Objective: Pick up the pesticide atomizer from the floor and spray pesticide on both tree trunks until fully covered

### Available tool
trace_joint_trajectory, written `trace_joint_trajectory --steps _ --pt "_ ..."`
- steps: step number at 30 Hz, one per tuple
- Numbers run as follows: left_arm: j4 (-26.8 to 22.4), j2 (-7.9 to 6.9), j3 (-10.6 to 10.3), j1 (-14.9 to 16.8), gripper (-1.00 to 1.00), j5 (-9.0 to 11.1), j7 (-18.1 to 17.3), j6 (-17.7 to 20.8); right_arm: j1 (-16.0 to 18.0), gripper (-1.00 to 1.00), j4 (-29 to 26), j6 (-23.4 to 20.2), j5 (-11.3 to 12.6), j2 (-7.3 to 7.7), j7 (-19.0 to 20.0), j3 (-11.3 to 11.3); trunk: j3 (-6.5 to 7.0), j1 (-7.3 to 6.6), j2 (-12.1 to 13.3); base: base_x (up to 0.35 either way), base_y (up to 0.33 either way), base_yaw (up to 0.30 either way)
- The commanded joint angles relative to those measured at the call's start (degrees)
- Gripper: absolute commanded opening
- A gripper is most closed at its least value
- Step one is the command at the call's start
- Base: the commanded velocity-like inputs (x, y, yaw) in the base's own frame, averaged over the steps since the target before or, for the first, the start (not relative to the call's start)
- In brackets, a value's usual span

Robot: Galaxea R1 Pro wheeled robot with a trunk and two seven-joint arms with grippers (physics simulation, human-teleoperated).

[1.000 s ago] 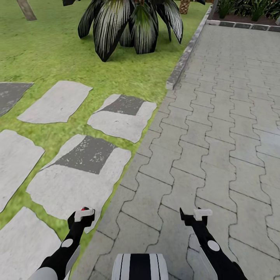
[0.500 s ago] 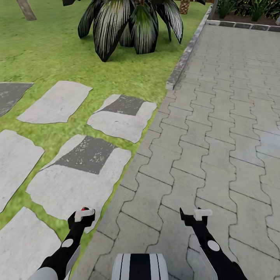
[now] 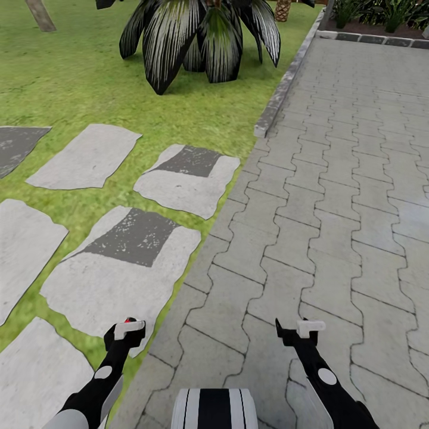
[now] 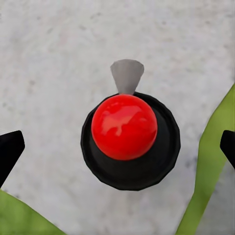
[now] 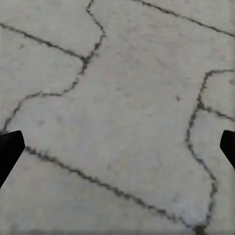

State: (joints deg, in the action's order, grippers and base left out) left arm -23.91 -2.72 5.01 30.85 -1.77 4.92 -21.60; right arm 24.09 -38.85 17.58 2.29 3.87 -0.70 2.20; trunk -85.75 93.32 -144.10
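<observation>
The pesticide atomizer [image 4: 128, 139] stands on a pale stepping stone: a black round body with a red ball top and a grey nozzle, seen from straight above. My left gripper [image 4: 117, 147] hangs open over it, its black fingertips [image 4: 10, 152] far apart on either side and not touching it. In the head view only a red speck of the atomizer [image 3: 128, 320] shows at the left gripper [image 3: 125, 333]. My right gripper [image 3: 301, 330] is open over bare paving [image 5: 122, 112]. A grey-brown tree trunk [image 3: 40, 13] rises from the lawn at the far left.
Flat stepping stones [image 3: 119, 268] lie in the grass on the left. Interlocking grey paving [image 3: 333, 196] runs ahead on the right behind a stone kerb [image 3: 280, 95]. A dark broad-leaved plant [image 3: 202, 36] stands ahead, with a planting bed [image 3: 381, 18] at the far right.
</observation>
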Motion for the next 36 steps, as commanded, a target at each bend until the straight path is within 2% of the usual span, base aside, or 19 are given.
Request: trace_joint_trajectory --steps 1,16,36 --pt "0.0 0.0 0.0 0.0 1.0 0.0 0.0 0.0 0.0 1.0 0.0 0.0 0.0 0.0 0.0 0.0 0.0 0.0 0.0 0.0 0.0 0.0" --pt "0.0 0.0 0.0 0.0 1.0 0.0 0.0 0.0 0.0 1.0 0.0 0.0 0.0 0.0 0.0 0.0 0.59 0.0 0.0 0.0 0.0 0.0" --pt "0.1 0.0 0.0 0.0 1.0 0.0 -0.1 0.0 0.0 1.0 -0.1 0.0 0.0 -0.03 0.0 0.0 0.62 0.0 0.0 0.0 0.0 0.0"
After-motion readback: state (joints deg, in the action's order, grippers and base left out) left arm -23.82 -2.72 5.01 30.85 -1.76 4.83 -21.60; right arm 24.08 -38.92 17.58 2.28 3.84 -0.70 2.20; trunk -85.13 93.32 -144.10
